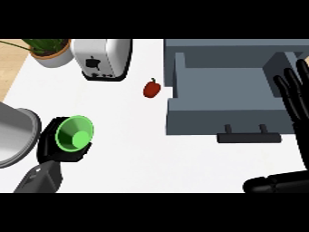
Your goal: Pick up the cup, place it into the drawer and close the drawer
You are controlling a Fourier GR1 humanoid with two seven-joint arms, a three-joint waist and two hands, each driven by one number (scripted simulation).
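Observation:
The green cup (75,132) is at the left of the white counter, its mouth turned up towards the view. My left hand (55,147) is curled round it from below and from the left, and hides part of its outside. The grey drawer (183,113) stands pulled open at the right, nothing showing inside it, with a dark handle (248,136) on its front. My right hand (305,108) shows at the right edge, open with fingers straight, over the drawer's right side and holding nothing.
A large grey metal pot (3,131) stands just left of the cup. A toaster (102,59) and a potted plant (50,52) are at the back left. A red pepper (152,88) lies between the toaster and the drawer.

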